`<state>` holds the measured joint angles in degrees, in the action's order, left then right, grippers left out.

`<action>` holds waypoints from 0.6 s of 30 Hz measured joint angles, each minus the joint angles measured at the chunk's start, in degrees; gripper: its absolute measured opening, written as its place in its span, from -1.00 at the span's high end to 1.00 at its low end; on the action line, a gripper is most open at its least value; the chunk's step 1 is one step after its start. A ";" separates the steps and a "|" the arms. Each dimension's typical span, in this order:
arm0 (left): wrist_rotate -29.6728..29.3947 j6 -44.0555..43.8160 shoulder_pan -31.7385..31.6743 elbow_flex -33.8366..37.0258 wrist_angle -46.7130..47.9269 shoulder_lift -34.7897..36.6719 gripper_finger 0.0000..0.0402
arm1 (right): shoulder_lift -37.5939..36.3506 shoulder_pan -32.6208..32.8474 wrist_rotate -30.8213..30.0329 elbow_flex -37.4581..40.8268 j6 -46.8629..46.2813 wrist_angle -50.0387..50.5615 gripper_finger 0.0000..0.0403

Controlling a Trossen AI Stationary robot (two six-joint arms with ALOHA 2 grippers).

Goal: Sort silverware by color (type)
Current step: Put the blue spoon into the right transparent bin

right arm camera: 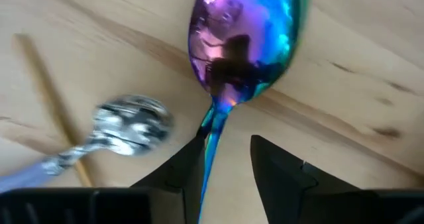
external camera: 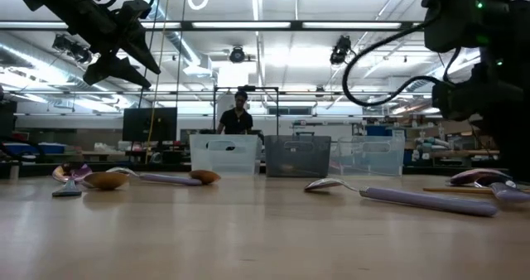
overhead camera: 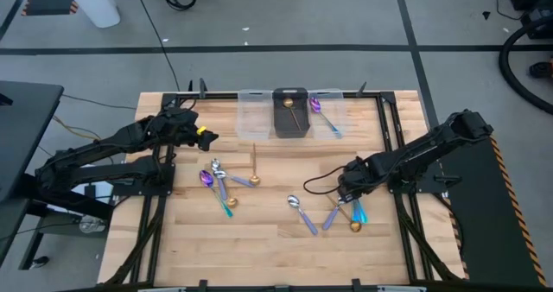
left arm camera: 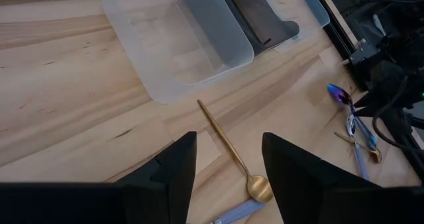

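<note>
Down at the right side of the table, the right gripper [overhead camera: 350,193] sits low over a cluster of spoons, and its wrist view shows its 2 dark fingers [right arm camera: 189,168] standing either side of the thin handle of a rainbow spoon [right arm camera: 245,42], whose blue-purple bowl lies on the wood just ahead of them. The handle runs along the inner edge of 1 finger; whether the fingers are actually pinching it I cannot tell. Just beside that spoon lies a silver spoon [right arm camera: 129,128] with its neck resting across a thin gold handle [right arm camera: 50,98].

The left gripper [overhead camera: 200,137] hangs above the table on the left, its fingers [left arm camera: 175,174] spread apart and holding nothing. Between them, on the wood below, lies a gold spoon [left arm camera: 235,154], its handle pointing toward the clear bin [left arm camera: 175,42].

From above, 3 bins stand in a row at the far edge: that clear bin on the left, a dark bin [overhead camera: 290,113] in the middle with a gold spoon in it, and another clear bin [overhead camera: 333,111] on the right holding a rainbow spoon [overhead camera: 321,115]. More spoons lie loose left of centre [overhead camera: 218,181] and near the middle [overhead camera: 301,214].

In the low view a person [external camera: 239,114] stands in the room beyond the table.
</note>
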<state>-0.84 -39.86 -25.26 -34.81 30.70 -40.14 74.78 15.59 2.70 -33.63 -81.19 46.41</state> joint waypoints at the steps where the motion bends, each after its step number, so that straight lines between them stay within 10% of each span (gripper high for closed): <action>1: 0.00 -0.02 0.00 0.00 0.00 0.00 0.10 | 0.00 0.00 0.13 0.00 -0.46 1.16 0.36; 18: 0.00 -0.02 0.00 0.00 0.00 0.01 0.10 | 0.04 0.00 -1.83 0.00 -0.09 1.91 0.39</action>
<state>-0.84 -39.88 -25.26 -34.81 30.70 -40.13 74.83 15.59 0.87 -33.63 -81.28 48.31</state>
